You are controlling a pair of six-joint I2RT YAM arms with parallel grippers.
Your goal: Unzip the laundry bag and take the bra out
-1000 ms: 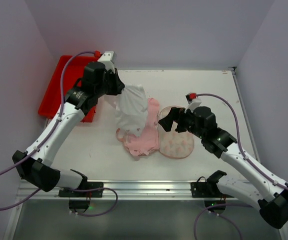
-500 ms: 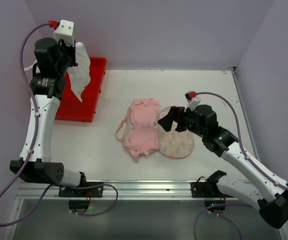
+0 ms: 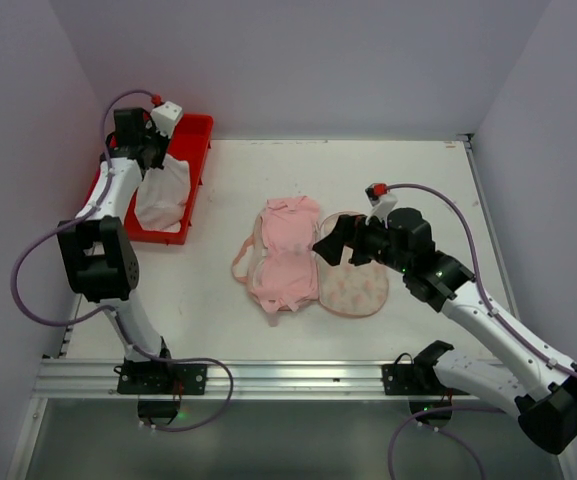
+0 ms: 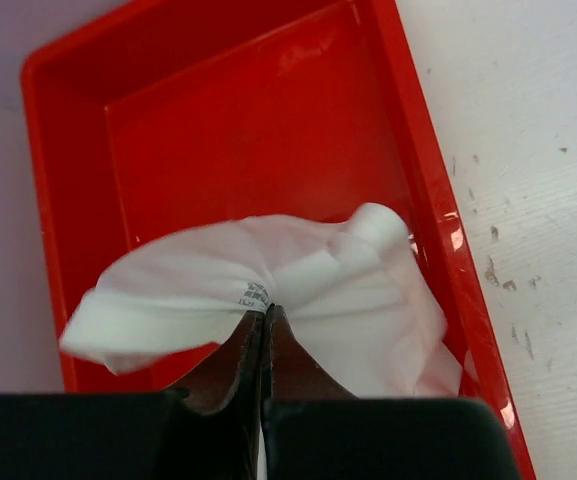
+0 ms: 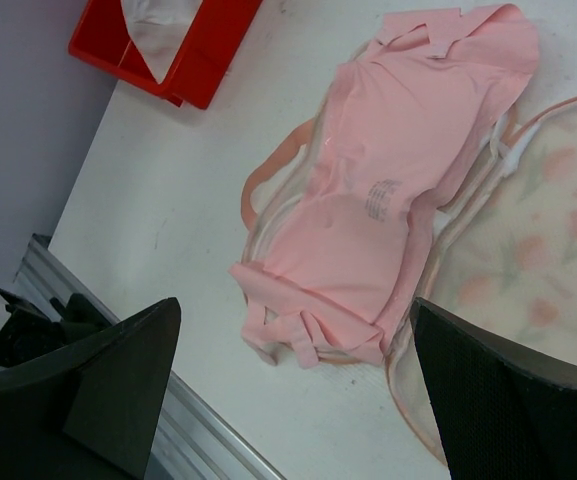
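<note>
The laundry bag (image 3: 360,290) (image 5: 543,270) lies unzipped and spread flat on the table, its cream inside with orange-pink print facing up. A pale pink bra with straps (image 3: 283,262) (image 5: 398,200) lies over the bag's left half. My right gripper (image 3: 334,245) (image 5: 295,302) hovers open high above the line where the pink bra meets the bag, holding nothing. My left gripper (image 3: 152,150) (image 4: 265,312) is shut on a white padded garment with a small label (image 3: 164,196) (image 4: 348,290), which hangs down into the red tray (image 3: 201,135) (image 4: 218,120).
The red tray (image 5: 206,62) sits at the table's far left corner, against the left wall. An aluminium rail (image 3: 268,378) runs along the near edge. Walls close in the back and both sides.
My left arm has swung from above the pink bra over to the far left, carrying the white garment, then lowered it into the red tray. My right gripper stayed in place.
</note>
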